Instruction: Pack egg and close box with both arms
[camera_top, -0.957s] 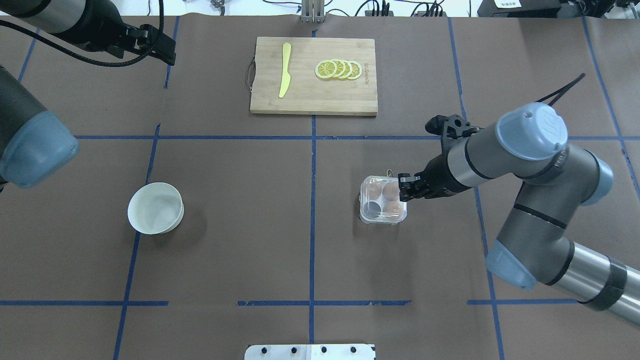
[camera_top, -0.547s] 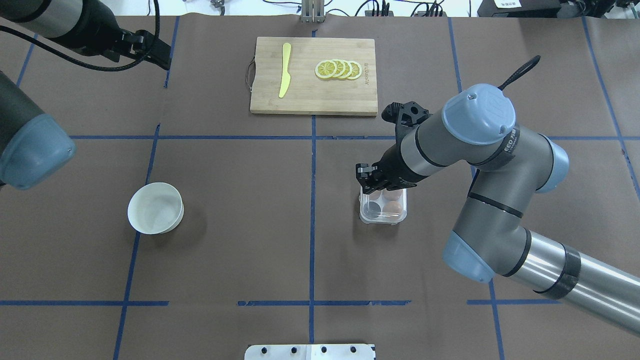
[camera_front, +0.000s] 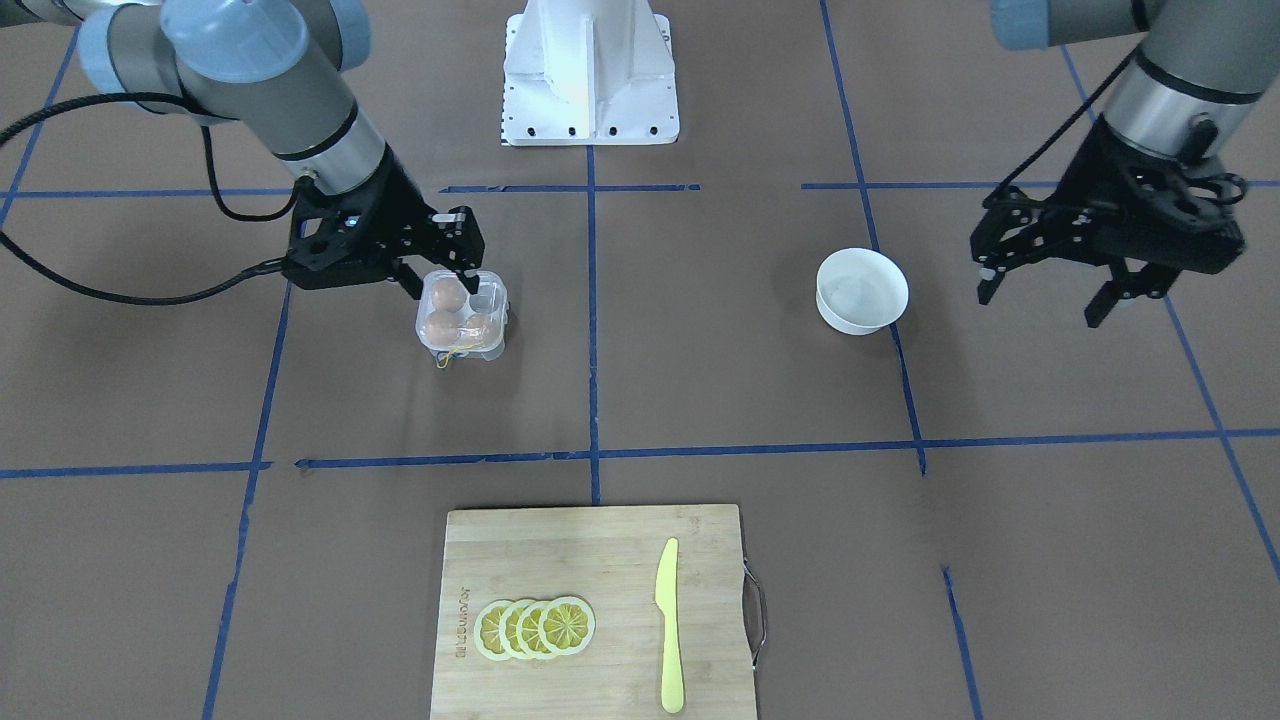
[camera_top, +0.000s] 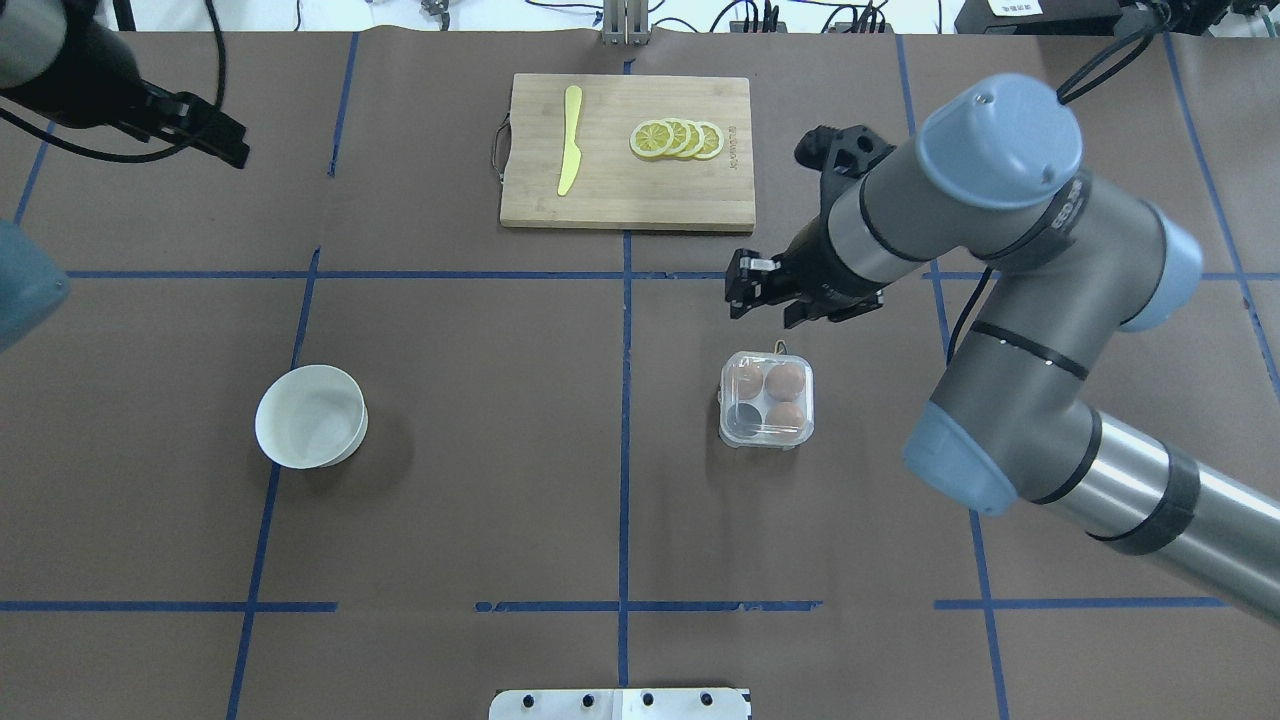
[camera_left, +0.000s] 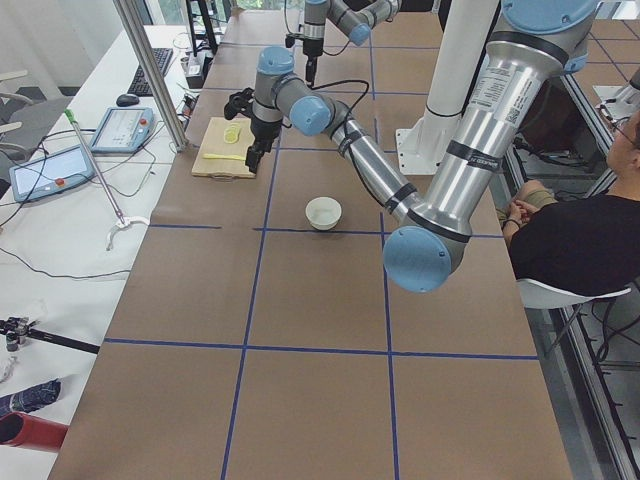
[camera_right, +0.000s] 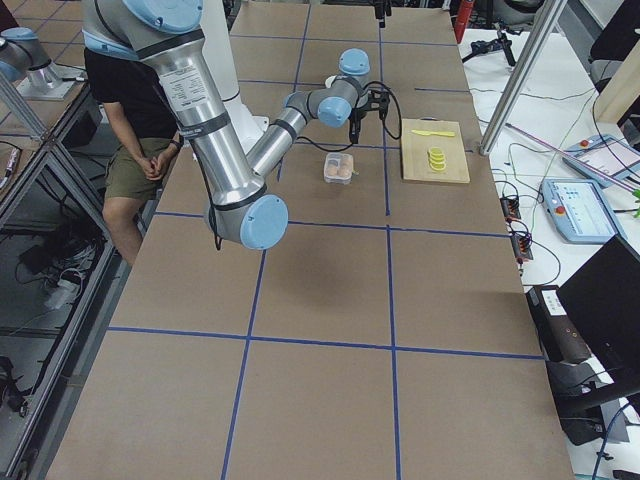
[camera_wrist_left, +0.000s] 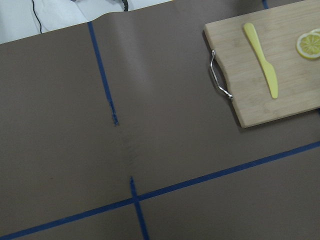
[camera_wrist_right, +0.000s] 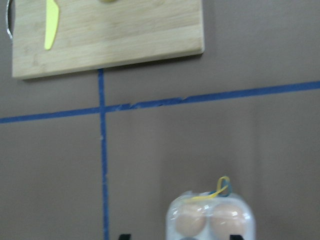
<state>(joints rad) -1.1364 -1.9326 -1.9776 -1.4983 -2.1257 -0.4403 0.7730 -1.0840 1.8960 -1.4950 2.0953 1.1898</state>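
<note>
The clear egg box (camera_top: 766, 411) stands right of the table's middle with three brown eggs (camera_top: 786, 381) in it and one cup bare. Its clear lid lies down over them, and yellow string shows at its far edge (camera_wrist_right: 218, 189). It also shows in the front view (camera_front: 461, 313). My right gripper (camera_top: 763, 312) hangs open and empty above the table just beyond the box, apart from it; in the front view (camera_front: 440, 283) its fingers stand spread. My left gripper (camera_top: 236, 145) is open and empty at the far left; it also shows in the front view (camera_front: 1038, 305).
A white bowl (camera_top: 311, 415) stands on the left half. A wooden cutting board (camera_top: 620, 195) at the far middle bears a yellow knife (camera_top: 570, 140) and lemon slices (camera_top: 677, 138). Blue tape lines cross the brown table cover.
My right gripper went from the box's right side across its far edge, then away toward the cutting board. My left gripper drew back to the left. The box stayed put.
</note>
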